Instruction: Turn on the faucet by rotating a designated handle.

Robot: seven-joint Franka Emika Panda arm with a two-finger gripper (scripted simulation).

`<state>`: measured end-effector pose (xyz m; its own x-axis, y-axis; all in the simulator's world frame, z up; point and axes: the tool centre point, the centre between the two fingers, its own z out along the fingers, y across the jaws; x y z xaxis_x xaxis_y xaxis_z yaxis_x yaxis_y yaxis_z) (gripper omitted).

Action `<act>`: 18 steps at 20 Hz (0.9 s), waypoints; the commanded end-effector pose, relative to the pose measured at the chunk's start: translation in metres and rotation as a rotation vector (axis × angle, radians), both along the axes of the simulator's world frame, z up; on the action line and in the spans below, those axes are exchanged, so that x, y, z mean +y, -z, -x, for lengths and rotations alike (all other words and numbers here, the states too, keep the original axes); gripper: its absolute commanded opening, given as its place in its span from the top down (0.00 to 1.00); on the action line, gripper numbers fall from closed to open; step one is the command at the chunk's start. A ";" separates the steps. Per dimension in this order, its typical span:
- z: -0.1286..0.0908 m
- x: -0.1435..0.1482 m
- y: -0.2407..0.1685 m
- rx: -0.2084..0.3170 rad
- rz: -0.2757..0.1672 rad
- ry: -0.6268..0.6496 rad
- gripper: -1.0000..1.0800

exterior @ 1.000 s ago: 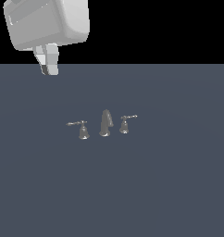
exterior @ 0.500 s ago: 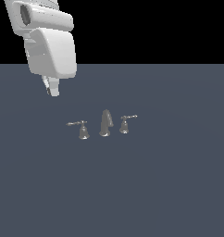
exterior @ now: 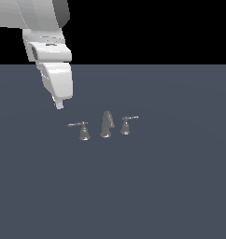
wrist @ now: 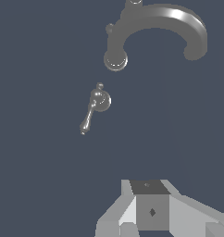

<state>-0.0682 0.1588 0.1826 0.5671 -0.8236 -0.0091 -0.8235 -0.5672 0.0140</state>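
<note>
The faucet is a small grey metal set on the dark floor, with its curved spout in the middle. The designated handle stands on the exterior view's left of the spout, its thin lever level. A smaller handle with an up-tilted lever stands on the spout's other side. My gripper hangs above the floor, up and to the exterior view's left of the designated handle and apart from it. Its fingers look pressed together with nothing held.
The white arm reaches down from the exterior view's upper left. Flat dark grey floor surrounds the faucet, and black background lies beyond its far edge.
The arm has swung down and toward the exterior view's right, bringing the gripper lower and closer to the designated handle. The faucet parts have not moved.
</note>
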 end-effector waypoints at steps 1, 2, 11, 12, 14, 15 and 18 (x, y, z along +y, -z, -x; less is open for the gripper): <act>-0.012 0.003 0.013 -0.002 0.000 0.041 1.00; -0.017 0.003 0.018 -0.003 0.001 0.057 1.00; -0.065 0.007 0.065 -0.010 0.005 0.213 1.00; -0.069 0.007 0.070 -0.011 0.005 0.229 1.00; -0.079 0.006 0.078 -0.013 0.006 0.258 1.00; -0.083 0.006 0.082 -0.013 0.006 0.271 1.00; -0.094 0.005 0.092 -0.015 0.005 0.306 1.00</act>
